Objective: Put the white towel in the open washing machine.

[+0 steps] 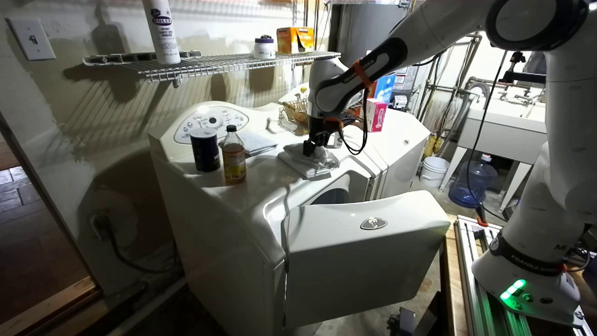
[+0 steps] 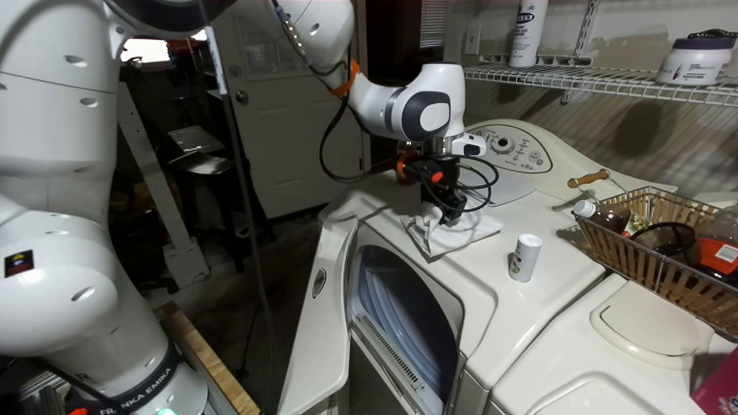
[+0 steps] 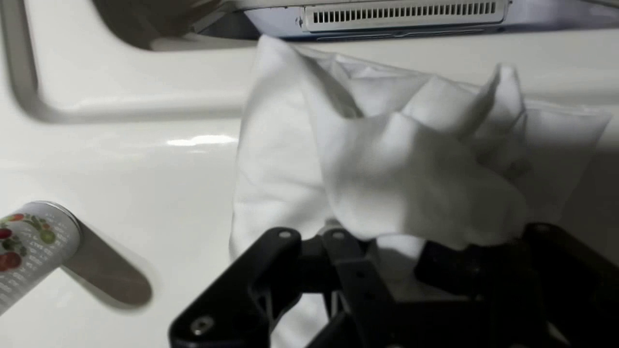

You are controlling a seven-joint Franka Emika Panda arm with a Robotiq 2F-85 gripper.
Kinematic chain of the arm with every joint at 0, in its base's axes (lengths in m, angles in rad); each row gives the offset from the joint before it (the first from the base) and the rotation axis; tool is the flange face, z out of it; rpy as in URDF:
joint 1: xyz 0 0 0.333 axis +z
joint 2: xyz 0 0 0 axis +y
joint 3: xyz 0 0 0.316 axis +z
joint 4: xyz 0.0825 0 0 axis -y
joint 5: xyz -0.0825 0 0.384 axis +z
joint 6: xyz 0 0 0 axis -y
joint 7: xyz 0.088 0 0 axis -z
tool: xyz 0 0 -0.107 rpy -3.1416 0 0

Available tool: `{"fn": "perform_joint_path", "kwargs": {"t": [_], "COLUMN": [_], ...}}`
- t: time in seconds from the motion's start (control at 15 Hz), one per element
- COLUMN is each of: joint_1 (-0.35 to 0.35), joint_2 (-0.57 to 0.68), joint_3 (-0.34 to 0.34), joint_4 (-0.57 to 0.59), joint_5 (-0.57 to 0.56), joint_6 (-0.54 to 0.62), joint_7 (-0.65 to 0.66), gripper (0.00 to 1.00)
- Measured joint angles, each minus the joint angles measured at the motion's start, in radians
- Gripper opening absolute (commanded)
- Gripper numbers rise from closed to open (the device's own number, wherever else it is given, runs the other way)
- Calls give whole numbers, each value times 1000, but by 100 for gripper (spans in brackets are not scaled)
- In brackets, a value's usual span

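Pale and striped with shadow, a wall (image 1: 126, 93) carried a white wire shelf (image 1: 210, 69). Below it, on the off-white washing machine (image 1: 252, 197), stood a dark cylindrical canister with a light lid (image 1: 205, 153) and, just beside that, a clear black-capped bottle of amber liquid (image 1: 234, 164). Next, a folded white cloth towel (image 1: 308, 165) lay rumpled on the machine's top, near the edge above the open mouth. Down onto it pointed the black two-fingered gripper (image 1: 315, 146). Flat layers of towel lay beneath the fingers (image 1: 308, 149), and a bunched crest rose against them; in the wrist view this fold hid the tips, so whether they pinched it or stood loosely around it could not be told. Near the towel, not touching it, stood a small white cylindrical shaker (image 1: 337, 140). Lower down, the machine's off-white door (image 1: 368, 261) hung open. Furthest right rose the robot's white arm (image 1: 573, 140), a green light (image 1: 513, 289) glowing at its base.
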Motion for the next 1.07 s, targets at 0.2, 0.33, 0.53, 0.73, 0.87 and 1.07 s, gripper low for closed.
{"fn": "perform_joint_path", "kwargs": {"t": [0.2, 0.33, 0.53, 0.73, 0.87, 1.07], "joint_1": [4, 4, 2, -12, -29, -62], "joint_2": [-105, -173, -260, -331, -366, -392], "joint_3": [0, -1, -5, -15, -25, -39], "joint_4": [-82, -136, -219, -310, -371, -447], "joint_5": [0, 0, 0, -4, -18, -23], "joint_6": [-4, -7, -21, -36, -41, -53], "joint_7": [34, 61, 122, 191, 251, 311], "gripper": [4, 4, 3, 4, 3, 3]}}
